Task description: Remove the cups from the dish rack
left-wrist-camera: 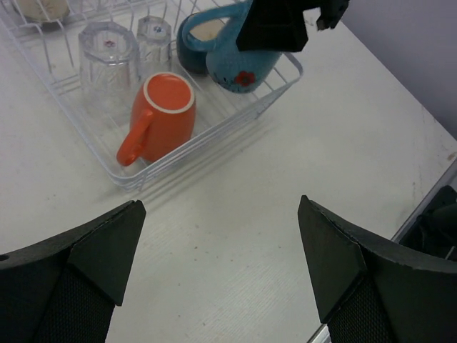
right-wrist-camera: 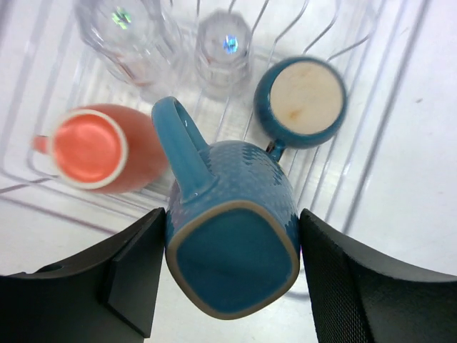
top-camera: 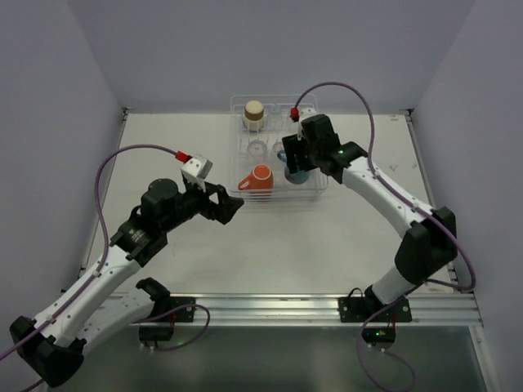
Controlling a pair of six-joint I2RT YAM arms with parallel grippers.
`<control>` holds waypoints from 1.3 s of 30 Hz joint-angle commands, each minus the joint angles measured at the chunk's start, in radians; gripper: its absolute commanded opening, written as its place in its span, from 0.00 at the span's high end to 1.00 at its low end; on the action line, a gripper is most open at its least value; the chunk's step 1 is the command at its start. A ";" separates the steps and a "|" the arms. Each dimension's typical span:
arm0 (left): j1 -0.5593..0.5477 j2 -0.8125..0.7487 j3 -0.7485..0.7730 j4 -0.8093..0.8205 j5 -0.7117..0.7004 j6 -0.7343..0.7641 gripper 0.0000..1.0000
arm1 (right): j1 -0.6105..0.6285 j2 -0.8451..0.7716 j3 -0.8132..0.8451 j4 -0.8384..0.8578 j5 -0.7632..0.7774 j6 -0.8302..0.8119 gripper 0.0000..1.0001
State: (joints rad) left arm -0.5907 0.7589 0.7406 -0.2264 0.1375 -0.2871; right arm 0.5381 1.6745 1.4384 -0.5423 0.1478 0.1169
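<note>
There are eight cups, and all eight are in the pale see-through wire dish rack (left-wrist-camera: 214, 128) at the far side of the white bench (top-camera: 327, 237). One is a round orange mug with a handle (left-wrist-camera: 161, 114). It sits bottom up at the near end of the rack. Two are clear glass tumblers (left-wrist-camera: 107, 53), side by side just behind the orange mug. Two are blue mugs. The dark blue round mug (right-wrist-camera: 303, 100) sits bottom up, with its bare tan bottom showing. The lighter blue mug with a red flower (left-wrist-camera: 239, 68) is also bottom up just beside it. The last one is a brown cup with no handle (top-camera: 254, 114), beside two more clear glasses at the far end of the rack.

There are two arms. The right end effector (right-wrist-camera: 232, 218) is down in the rack, with one black finger on each side of the lighter blue mug. The fingers (right-wrist-camera: 136, 271) are right up against it, but I cannot tell if they squeeze it. The left end effector (left-wrist-camera: 219, 214) hangs over the bare bench, near the rack's near end but not touching it. Its two fingers are far apart and nothing is between them
</note>
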 commanded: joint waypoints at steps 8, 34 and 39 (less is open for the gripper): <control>-0.004 0.186 0.105 0.353 0.316 -0.308 0.13 | -0.046 -0.450 -0.211 0.264 -0.068 0.220 0.78; -0.066 0.402 0.068 0.689 0.373 -0.527 0.24 | -0.055 -0.839 -0.737 0.932 -0.412 0.790 0.81; -0.077 0.418 0.060 0.782 0.410 -0.573 0.46 | -0.055 -0.771 -0.780 1.054 -0.493 0.869 0.81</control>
State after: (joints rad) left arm -0.6575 1.1709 0.7876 0.4484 0.5114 -0.8280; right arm 0.4824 0.8856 0.6811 0.3107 -0.2806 0.8993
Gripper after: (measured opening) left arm 0.572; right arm 0.702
